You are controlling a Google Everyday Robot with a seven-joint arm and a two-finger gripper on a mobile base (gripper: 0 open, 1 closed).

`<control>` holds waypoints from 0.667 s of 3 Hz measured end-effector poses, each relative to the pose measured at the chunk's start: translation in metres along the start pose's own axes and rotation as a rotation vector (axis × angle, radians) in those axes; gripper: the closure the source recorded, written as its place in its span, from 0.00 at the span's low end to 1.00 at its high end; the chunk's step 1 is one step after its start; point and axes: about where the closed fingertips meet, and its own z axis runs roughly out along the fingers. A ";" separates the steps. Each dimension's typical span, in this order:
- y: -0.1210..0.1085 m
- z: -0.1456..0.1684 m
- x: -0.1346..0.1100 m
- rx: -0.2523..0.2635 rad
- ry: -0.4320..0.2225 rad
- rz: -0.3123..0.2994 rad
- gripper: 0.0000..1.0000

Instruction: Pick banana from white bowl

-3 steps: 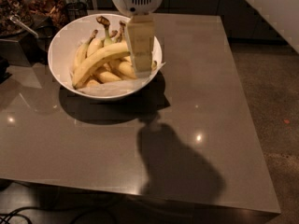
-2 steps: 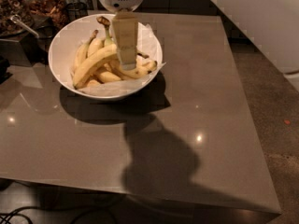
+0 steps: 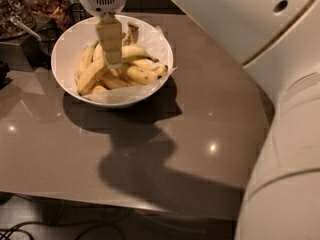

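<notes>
Surface: a glossy grey-brown table carried the white bowl near its far left corner.
Task object: the banana, long and pale yellow, lay across the inside of the white bowl, from its left side over the centre to the right.
Gripper: the gripper reached down into the white bowl from the far rim, its tip at the banana's middle. Contact looked likely but was not certain, and whether the claw was spread or pressed together could not be told.
Progress: judged as the reach done and the grasp at hand; the banana rested in the bowl, not lifted.
Remaining: securing the banana and raising it above the rim.
Inside the bowl: shorter, spottier bananas lay right of centre on a crinkled paper lining.
Beyond the bowl: dark-filled containers stood behind and to its left; the robot's white arm filled the space to its right.
Obstructions: the neighbouring fruit crowded the banana and might shift or come up with it.
</notes>
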 end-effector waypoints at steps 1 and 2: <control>-0.009 0.014 -0.011 -0.016 0.005 -0.022 0.26; -0.013 0.029 -0.018 -0.036 0.011 -0.036 0.27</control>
